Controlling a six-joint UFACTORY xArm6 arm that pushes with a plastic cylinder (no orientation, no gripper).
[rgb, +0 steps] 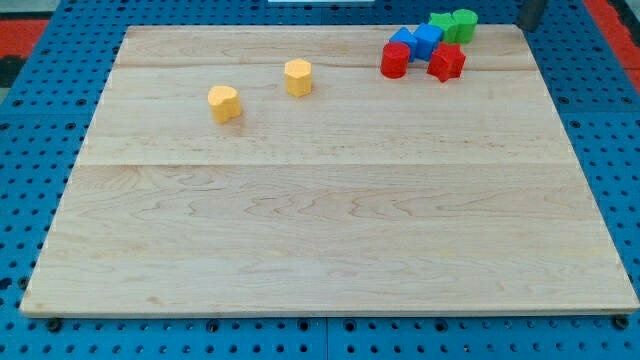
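my tip isn't really visible, maybe just a dark bit of rod at the view's top right corner, so can't tell its state. nearest are the green blocks, touching blue blocks and red blocks. two yellow blocks sit well apart, leftward. they look light, rigid, slidey on the wooden board.

Bright, even overhead light, soft glare along the left edge of the counter, short faint shadows under the blocks, colours saturated, slight softness throughout, dark blurred shape at upper right of the frame.
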